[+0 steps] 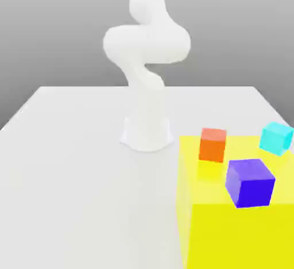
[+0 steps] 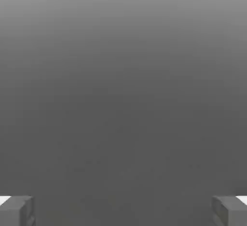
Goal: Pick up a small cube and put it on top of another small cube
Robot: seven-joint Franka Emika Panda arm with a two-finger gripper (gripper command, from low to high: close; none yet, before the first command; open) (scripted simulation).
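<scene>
On the tabletop nothing is stacked yet, so I'd call the task at its very start. My gripper (image 2: 123,210) is spread wide with nothing between the fingertips (image 2: 17,210); they sit at opposite edges of the hand view with bare grey between them, no cube near.

Reading the exterior view as a clock face: the orange cube (image 1: 213,144) sits around 3 o'clock, near my arm's base (image 1: 147,133). The cyan cube (image 1: 276,137) is further out toward 3, near the frame edge, well apart from the orange one. The purple cube (image 1: 250,183) lies around 4 o'clock, between the two and closer to the camera. All three look tilted and separate, none touching another. They lie over a bright yellow patch (image 1: 241,233) that fills the 4 to 5 o'clock corner; whether they rest on it or float above it I cannot tell.

Left to do, as I judge it: everything. Reach a cube, close on it, lift, place on another, release.

Surface: plain white table (image 1: 69,164), flat, matte, its far edge across the middle. Room: featureless grey backdrop, darker low down, no walls or furniture to make out.
</scene>
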